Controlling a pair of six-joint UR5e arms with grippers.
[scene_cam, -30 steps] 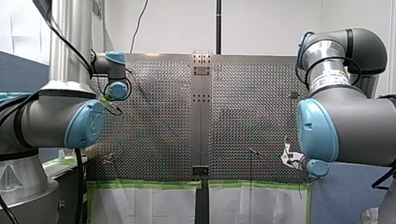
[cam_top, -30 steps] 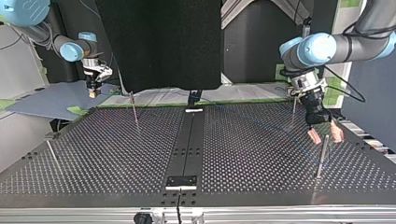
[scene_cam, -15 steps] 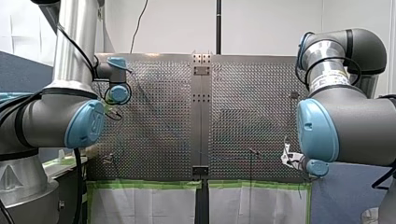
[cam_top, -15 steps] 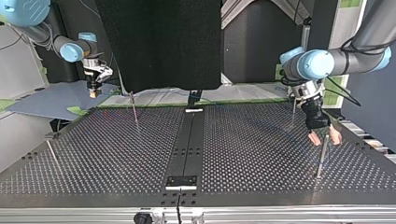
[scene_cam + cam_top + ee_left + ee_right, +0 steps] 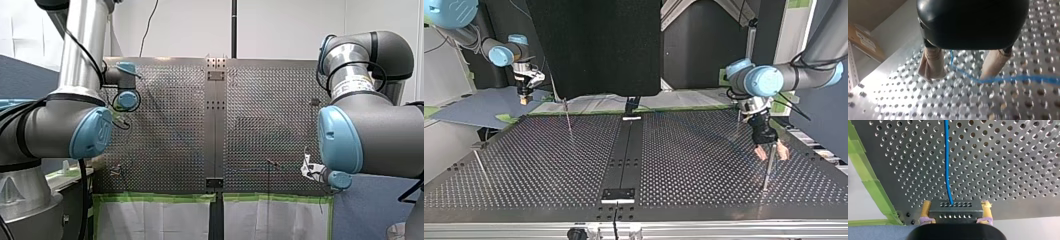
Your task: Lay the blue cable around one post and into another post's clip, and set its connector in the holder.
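Observation:
In the right wrist view my right gripper (image 5: 955, 206) is shut on a grey perforated connector block (image 5: 955, 213), a yellow pad on each side. The blue cable (image 5: 947, 157) leaves the block and runs ahead over the perforated table. The top view has this gripper (image 5: 525, 97) beyond the table's far left corner. My left gripper (image 5: 772, 151) hangs open at the top view's right, just above a thin post (image 5: 767, 172). Its beige fingers (image 5: 931, 65) stand apart in the left wrist view, and the blue cable (image 5: 1003, 79) crosses the table below them.
More thin posts stand on the perforated table (image 5: 549, 170): one at the far left (image 5: 568, 117), one at the near left (image 5: 480, 162), one at the far right (image 5: 738, 120). A black centre strip (image 5: 624, 160) carries a small plate (image 5: 618, 194) near the front edge.
My left gripper has come down and nearer the post at the top view's right, its fingers still open. My right arm has stayed where it was.

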